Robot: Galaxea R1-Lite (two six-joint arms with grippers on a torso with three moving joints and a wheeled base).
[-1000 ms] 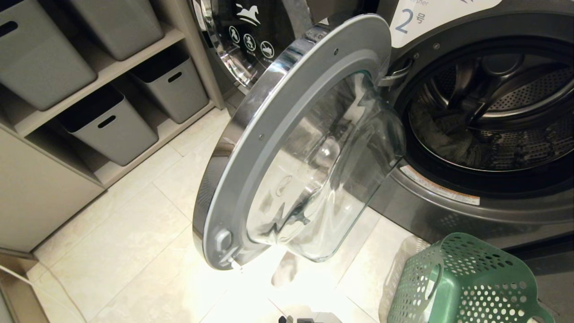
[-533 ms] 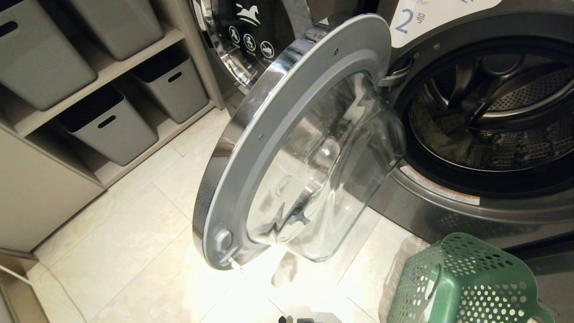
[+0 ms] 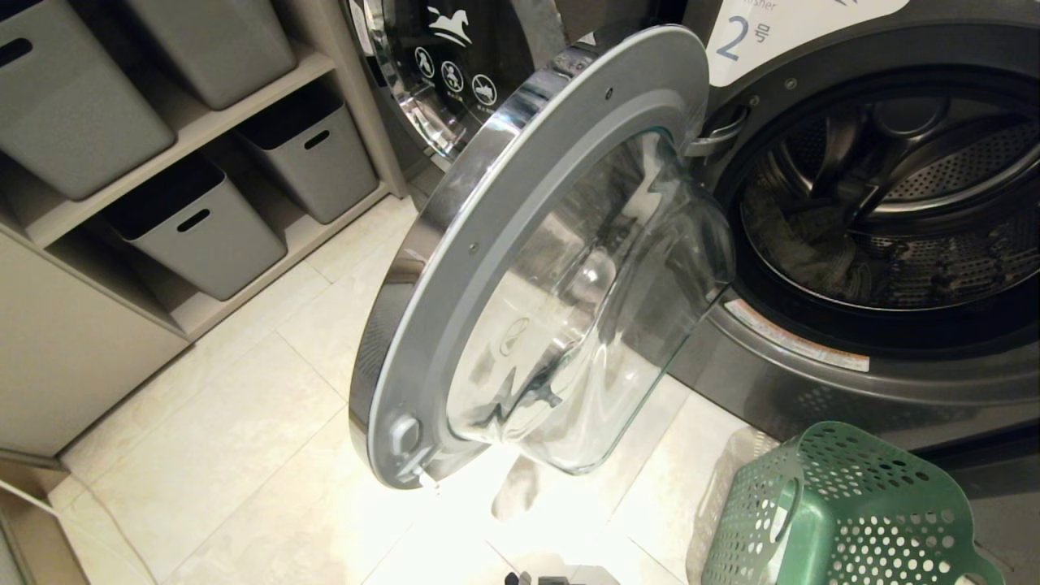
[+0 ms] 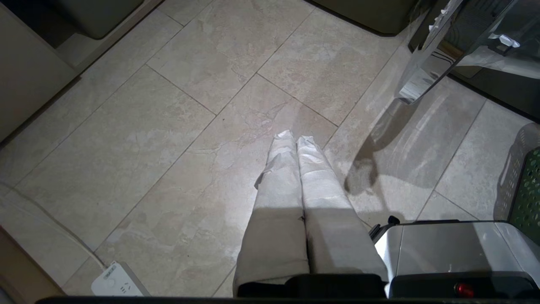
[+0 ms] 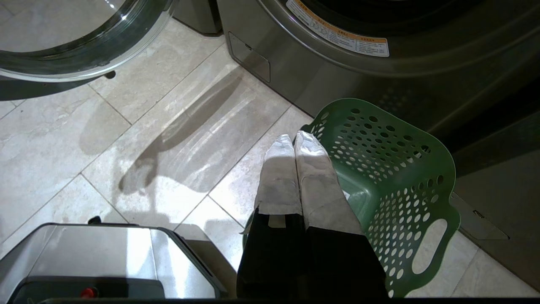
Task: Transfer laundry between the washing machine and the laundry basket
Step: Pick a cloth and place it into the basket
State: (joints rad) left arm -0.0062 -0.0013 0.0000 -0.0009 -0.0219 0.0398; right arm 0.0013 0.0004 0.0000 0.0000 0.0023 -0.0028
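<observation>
On the far left, grey storage bins (image 3: 195, 223) sit on the shelves of a beige rack (image 3: 203, 130) above the pale tiled floor (image 3: 219, 439). Next along, the closed door of a second machine (image 3: 443, 69) shows a white horse logo. Beside it, the washing machine (image 3: 853, 357), tagged "2", stands with its round glass door (image 3: 536, 268) swung wide open toward the camera. Inside the drum (image 3: 902, 203), a dim greyish heap low on the left side is probably the laundry (image 3: 800, 256), though it is too dark to be sure. Lower right, the laundry basket (image 3: 845, 520) rests on the floor just before the machine. The left gripper (image 4: 295, 139) hangs over bare tiles, fingers pressed together and holding nothing; the right gripper (image 5: 294, 138), likewise closed and empty, hangs at the basket's near rim.
</observation>
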